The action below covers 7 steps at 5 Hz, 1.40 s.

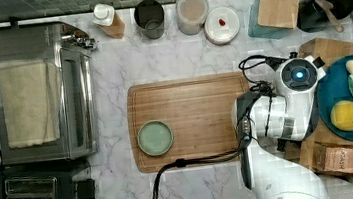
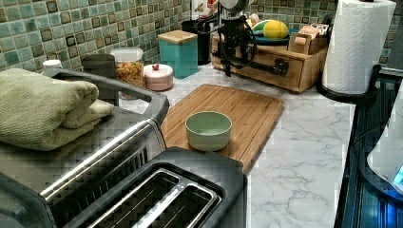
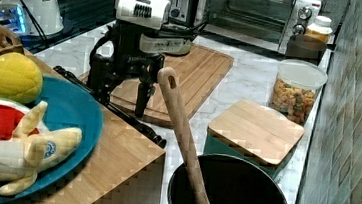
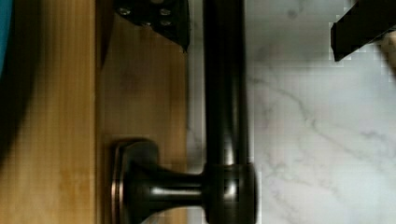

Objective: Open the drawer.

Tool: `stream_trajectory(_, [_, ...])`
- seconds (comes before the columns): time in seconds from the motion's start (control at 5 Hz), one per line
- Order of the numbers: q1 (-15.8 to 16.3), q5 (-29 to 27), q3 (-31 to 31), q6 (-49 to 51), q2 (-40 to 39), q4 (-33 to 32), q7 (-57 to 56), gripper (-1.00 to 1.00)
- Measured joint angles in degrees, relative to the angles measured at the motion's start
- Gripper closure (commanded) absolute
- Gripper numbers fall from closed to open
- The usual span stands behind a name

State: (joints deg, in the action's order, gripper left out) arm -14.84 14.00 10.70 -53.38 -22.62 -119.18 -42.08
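The drawer (image 2: 266, 58) is the front panel of a light-wood box, and it looks flush with that box. Its long black bar handle (image 2: 271, 68) runs along the front. In the wrist view the handle (image 4: 224, 116) passes lengthwise between the fingers of my gripper (image 4: 257, 32), with the drawer's wooden front (image 4: 140, 93) beside it. My gripper (image 3: 121, 99) is open and straddles the bar handle (image 3: 132, 120), one finger on each side, apparently not pressing it. In the left view the gripper (image 2: 234, 66) hangs down at the left end of the drawer front.
A blue plate (image 3: 75, 107) of toy fruit sits on the box. A bamboo cutting board (image 1: 192, 120) with a green bowl (image 1: 154, 137) lies in front of the drawer. A teal canister (image 3: 253, 134), a black utensil pot (image 3: 230, 192) and a paper towel roll (image 2: 356, 45) stand nearby.
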Motion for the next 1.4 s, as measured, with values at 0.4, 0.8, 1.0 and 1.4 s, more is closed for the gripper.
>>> stream_trajectory(0.4, [-0.5,0.0,0.1,0.4,0.1,-1.0,0.0,-1.00])
stream_trajectory(0.8, [0.0,-2.7,-0.4,0.3,0.1,-1.1,1.5,-1.00])
stream_trajectory(1.0, [0.0,-3.3,-0.4,0.7,0.3,-1.1,2.2,-1.00])
stream_trajectory(1.4, [-0.5,-3.8,-0.9,1.1,0.3,-1.0,2.2,-1.00])
